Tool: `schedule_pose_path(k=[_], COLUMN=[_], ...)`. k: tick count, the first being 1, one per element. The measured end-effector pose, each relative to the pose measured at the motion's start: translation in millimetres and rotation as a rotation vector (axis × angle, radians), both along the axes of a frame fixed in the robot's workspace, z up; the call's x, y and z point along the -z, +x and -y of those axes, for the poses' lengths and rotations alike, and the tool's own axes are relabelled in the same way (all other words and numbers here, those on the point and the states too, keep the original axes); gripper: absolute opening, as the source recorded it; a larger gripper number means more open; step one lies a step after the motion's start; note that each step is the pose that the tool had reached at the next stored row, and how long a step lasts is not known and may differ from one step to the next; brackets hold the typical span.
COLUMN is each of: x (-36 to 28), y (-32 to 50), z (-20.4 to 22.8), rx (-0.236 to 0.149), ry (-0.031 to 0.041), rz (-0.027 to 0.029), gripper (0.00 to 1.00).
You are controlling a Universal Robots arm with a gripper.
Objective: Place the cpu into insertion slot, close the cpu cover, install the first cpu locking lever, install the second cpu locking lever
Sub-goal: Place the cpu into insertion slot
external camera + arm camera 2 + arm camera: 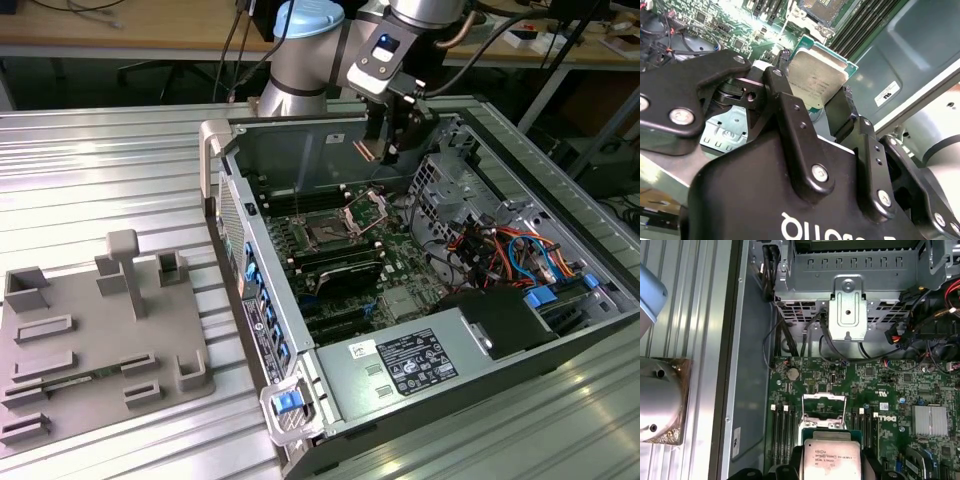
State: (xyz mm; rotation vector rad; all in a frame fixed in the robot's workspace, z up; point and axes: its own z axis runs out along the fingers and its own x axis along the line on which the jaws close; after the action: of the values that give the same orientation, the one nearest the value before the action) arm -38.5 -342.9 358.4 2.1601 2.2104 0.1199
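I have the cpu pinched in the jaws, which are drawn in narrow on two opposite edges of it. The black fingers bear on the rim only, which I judge is to keep the metal top and the contact side free of pressure. The chip rides high above the board with its silvery face turned up toward the wrist, the way it has to go into the socket.

The insertion slot lies below the jaws and off to one side, well apart from the chip, on the motherboard inside the open computer case, which lies on its side on the ribbed desk. The cpu cover stands swung up on its hinge just beside the slot, so the dark centre is bare and ready to receive.

In the first wrist view the socket frame sits beyond the chip's far edge, between the black memory slots. I judge the jaws are not yet squared up over it. I cannot make out the locking levers
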Motion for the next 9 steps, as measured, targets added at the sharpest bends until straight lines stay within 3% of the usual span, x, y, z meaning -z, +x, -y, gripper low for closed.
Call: schedule_pose_path(k=[9], x=[0.5], y=[0.0], z=[0.0], rx=[0.072], ry=[0.0], rz=[0.0], gripper=[0.55])
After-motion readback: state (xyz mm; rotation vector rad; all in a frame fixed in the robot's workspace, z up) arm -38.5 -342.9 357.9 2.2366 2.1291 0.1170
